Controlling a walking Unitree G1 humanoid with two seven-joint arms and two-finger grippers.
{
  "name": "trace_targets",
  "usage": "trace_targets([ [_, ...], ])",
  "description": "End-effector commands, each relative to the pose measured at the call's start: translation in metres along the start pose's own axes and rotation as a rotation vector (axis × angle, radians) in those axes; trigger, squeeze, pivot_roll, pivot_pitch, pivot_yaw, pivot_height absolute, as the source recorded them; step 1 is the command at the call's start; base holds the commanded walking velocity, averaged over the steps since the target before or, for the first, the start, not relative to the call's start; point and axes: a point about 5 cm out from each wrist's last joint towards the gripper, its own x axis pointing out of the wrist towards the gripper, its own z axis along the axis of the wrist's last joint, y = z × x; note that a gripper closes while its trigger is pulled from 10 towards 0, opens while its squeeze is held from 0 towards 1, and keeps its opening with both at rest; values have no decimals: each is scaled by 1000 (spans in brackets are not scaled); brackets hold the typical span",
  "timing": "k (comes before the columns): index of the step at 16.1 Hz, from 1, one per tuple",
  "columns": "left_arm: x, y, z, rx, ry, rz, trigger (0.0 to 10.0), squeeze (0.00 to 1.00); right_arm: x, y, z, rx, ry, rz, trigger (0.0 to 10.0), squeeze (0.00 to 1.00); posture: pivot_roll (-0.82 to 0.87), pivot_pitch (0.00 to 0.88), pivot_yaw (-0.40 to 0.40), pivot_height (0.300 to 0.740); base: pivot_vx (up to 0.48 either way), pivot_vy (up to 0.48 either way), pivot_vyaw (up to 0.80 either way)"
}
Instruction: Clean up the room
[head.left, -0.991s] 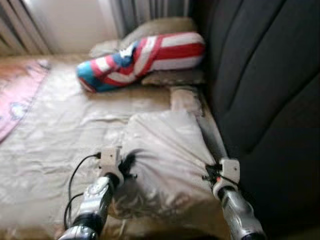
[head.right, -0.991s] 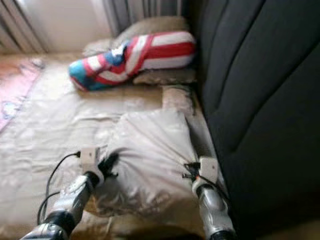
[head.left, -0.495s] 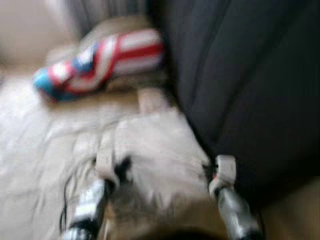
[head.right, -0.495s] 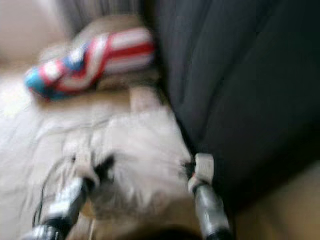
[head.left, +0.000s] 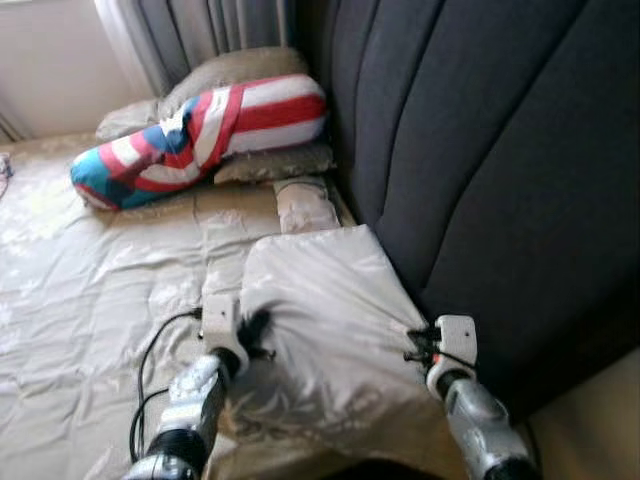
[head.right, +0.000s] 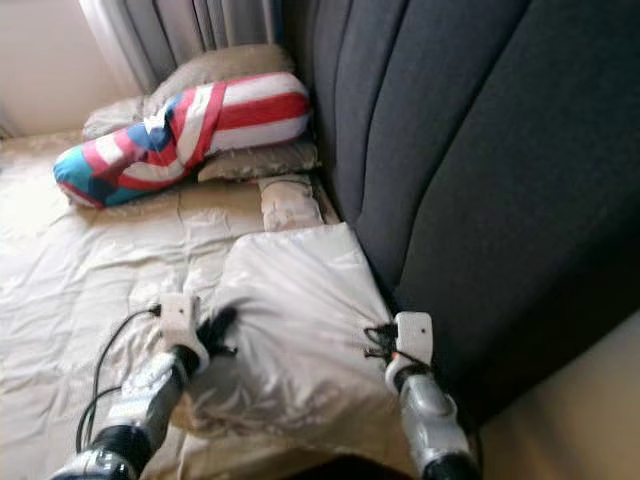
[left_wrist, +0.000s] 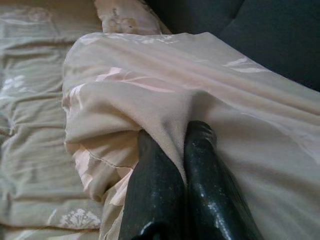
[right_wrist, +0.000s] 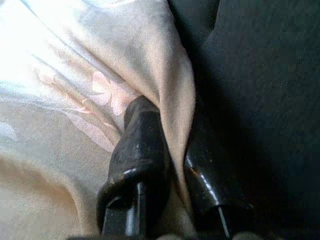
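Observation:
A beige satin pillow (head.left: 320, 320) lies on the bed beside the dark padded headboard (head.left: 480, 150). My left gripper (head.left: 252, 330) is shut on a fold at the pillow's left edge; in the left wrist view its two black fingers (left_wrist: 200, 150) pinch the cloth (left_wrist: 150, 100). My right gripper (head.left: 418, 340) is shut on the pillow's right edge, close against the headboard; the right wrist view shows cloth (right_wrist: 100, 65) clamped between the fingers (right_wrist: 140, 135). The pillow lies stretched between both grippers, on the sheet.
A red, white and blue striped bolster (head.left: 200, 125) rests on a beige pillow (head.left: 235, 70) at the far end near grey curtains (head.left: 200, 25). A small patterned cushion (head.left: 303, 203) lies just beyond the held pillow. Wrinkled beige sheet (head.left: 80, 290) spreads to the left.
The camera swung right with heavy blur and has steadied, so the headboard takes more of the view. Both grippers keep their hold on the pillow.

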Motion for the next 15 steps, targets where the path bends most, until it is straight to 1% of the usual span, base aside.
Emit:
trace_targets([
  [1, 4, 8, 27, 2, -104, 29, 10000, 0, 1, -14, 15, -28, -50, -35, 10000, 0, -74, 14, -18, 740, 0, 0, 0],
  [2, 5, 4, 27, -19, -102, 15, 10000, 0, 4, -15, 18, -56, -42, -25, 10000, 0, -70, 13, -20, 740, 0, 0, 0],
  [6, 5, 1, 25, -28, -102, 13, 10000, 0, 7, -14, 23, -63, -48, -20, 10000, 0, -70, 20, -20, 740, 0, 0, 0],
  [9, 4, 1, 23, -33, -98, 12, 10000, 0, 7, -10, 17, -94, -24, 2, 10000, 0, -70, 27, -17, 740, 268, 0, 0],
  [11, 4, 1, 23, -33, -97, 15, 10000, 0, 6, -4, 16, -121, -32, 52, 10000, 0, -70, 29, -15, 740, 277, 0, 0],
  [13, 4, 1, 23, -33, -96, 15, 10000, 0, 6, 2, 16, -120, -39, 102, 10000, 0, -70, 29, -15, 740, 283, 0, 0],
  [15, 4, 2, 23, -33, -95, 15, 10000, 0, 7, 4, 16, -128, -34, 121, 10000, 0, -68, 33, -13, 740, 289, 0, 0],
])
